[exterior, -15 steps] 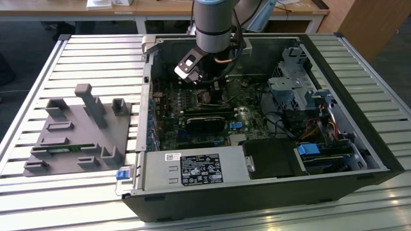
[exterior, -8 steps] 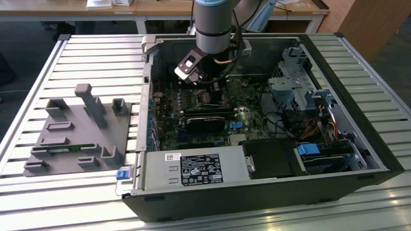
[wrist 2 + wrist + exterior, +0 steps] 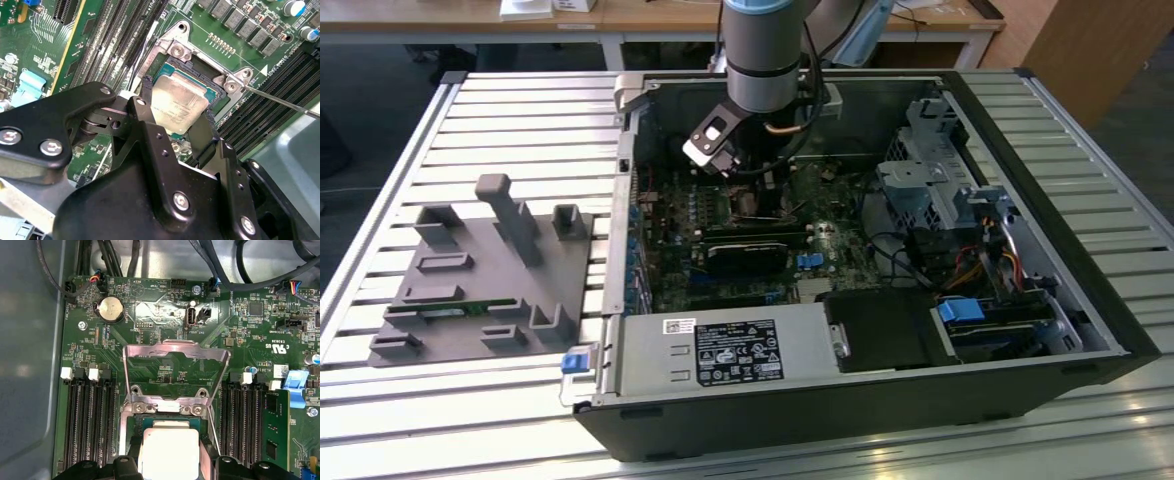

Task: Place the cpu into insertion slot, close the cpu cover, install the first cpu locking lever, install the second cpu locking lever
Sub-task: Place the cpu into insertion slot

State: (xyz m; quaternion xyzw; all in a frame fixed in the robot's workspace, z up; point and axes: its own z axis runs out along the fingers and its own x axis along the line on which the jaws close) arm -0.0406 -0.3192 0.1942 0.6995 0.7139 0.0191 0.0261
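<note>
The cpu (image 3: 179,102), a small square chip with a dull silver top, lies in or just above the open socket (image 3: 200,65) on the green motherboard; I cannot tell whether it is fully seated. My gripper (image 3: 177,110) is open around it, one black finger (image 3: 146,102) on each side. In the first wrist view the cpu (image 3: 170,452) shows bright between the fingers (image 3: 131,452). The cpu cover (image 3: 175,351), a thin silvery frame, stands flipped open beyond the socket. A thin wire lever (image 3: 282,101) sticks out loose beside the socket. In the exterior view my gripper (image 3: 750,195) reaches down inside the computer case.
Black memory slots (image 3: 90,425) flank the socket on both sides. The power supply box (image 3: 720,352) and a drive cage (image 3: 941,185) crowd the case. A grey fixture (image 3: 480,270) stands on the slatted table at the exterior view's left.
</note>
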